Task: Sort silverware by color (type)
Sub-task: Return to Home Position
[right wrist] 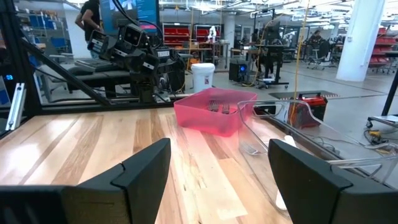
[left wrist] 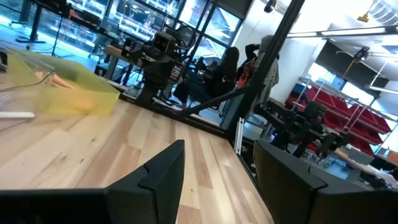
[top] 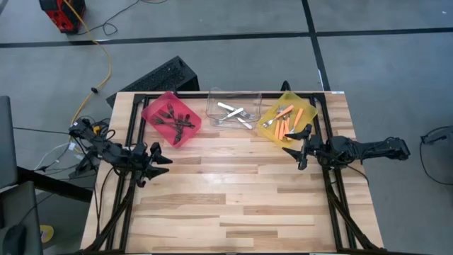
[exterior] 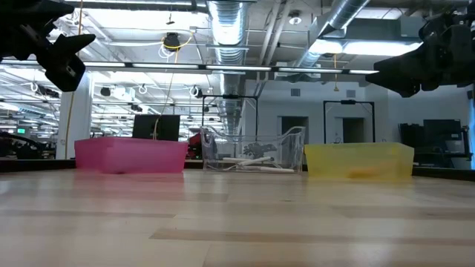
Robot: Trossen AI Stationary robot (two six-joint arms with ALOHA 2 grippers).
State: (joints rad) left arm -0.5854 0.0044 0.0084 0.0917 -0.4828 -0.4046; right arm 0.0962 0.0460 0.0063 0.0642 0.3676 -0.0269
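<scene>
Wood bench point(top: 233, 205) is carrying three bins along its back edge. Black forks point(top: 175, 119) are lying criss-crossed in the pink bin point(top: 154, 103), with no common axis. White-handled forks point(top: 233, 112) are lying in the clear bin point(top: 212, 103), mostly along the back edge. Orange-handled forks point(top: 287, 120) are sitting slanted in the yellow bin point(top: 269, 131). Left pincer point(top: 164, 157) is hovering at the left edge, fingers apart. Right pincer point(top: 294, 140) is hovering at the right edge, fingers apart.
</scene>
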